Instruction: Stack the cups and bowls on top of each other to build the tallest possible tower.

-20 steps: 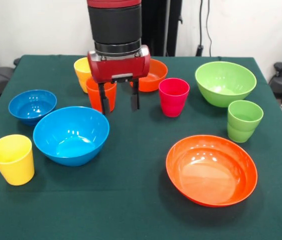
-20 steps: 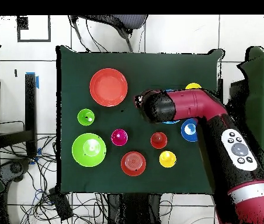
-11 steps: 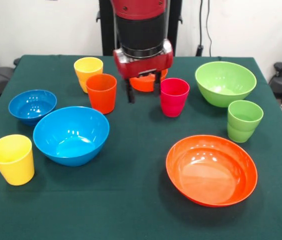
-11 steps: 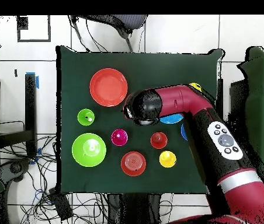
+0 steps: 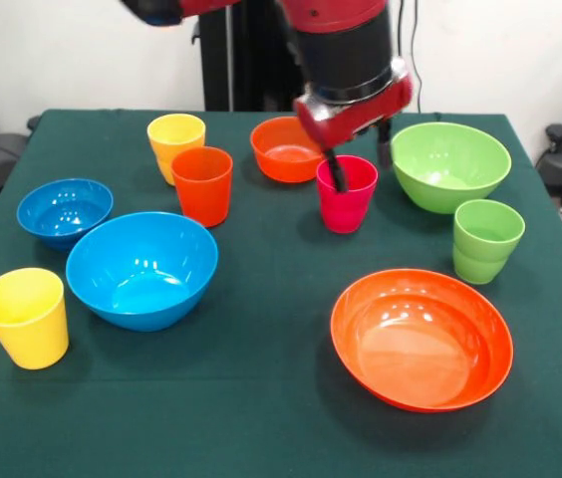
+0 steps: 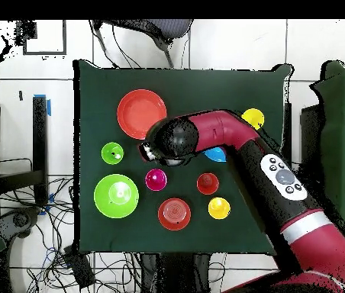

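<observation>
Gripper (image 5: 359, 165): held above the table's far half, with its fingers spread apart. One finger tip is seen in front of the pink-red cup's rim; the other is seen against the large lime green bowl's left edge. Nothing is gripped. Contact with the cup cannot be told.
Arm (image 6: 229, 141): in the overhead view, the red arm is laid across the table from the lower right, with its black wrist above the table's middle.
Pink-red cup (image 5: 346, 202): upright, mouth up, between the small orange bowl and the large lime green bowl.
Small orange bowl (image 5: 283, 149): placed at the far side, just left of the gripper body.
Orange cup (image 5: 201, 186): upright, just in front of the far yellow cup (image 5: 175, 141); the two do not touch.
Near yellow cup (image 5: 24, 317): upright, at the near left corner, apart from the rest.
Large blue bowl (image 5: 141, 269): mouth up, left of centre, just beside the small blue bowl (image 5: 64, 211).
Large lime green bowl (image 5: 449, 165): mouth up, at the far right.
Light green cup (image 5: 486, 241): upright, just in front of the large lime green bowl.
Wide shallow orange bowl (image 5: 421, 337): mouth up, at the near right.
Table (image 5: 261, 398): covered with dark green cloth.
Stacking state: all cups and bowls are seen standing singly on the cloth; none is stacked.
</observation>
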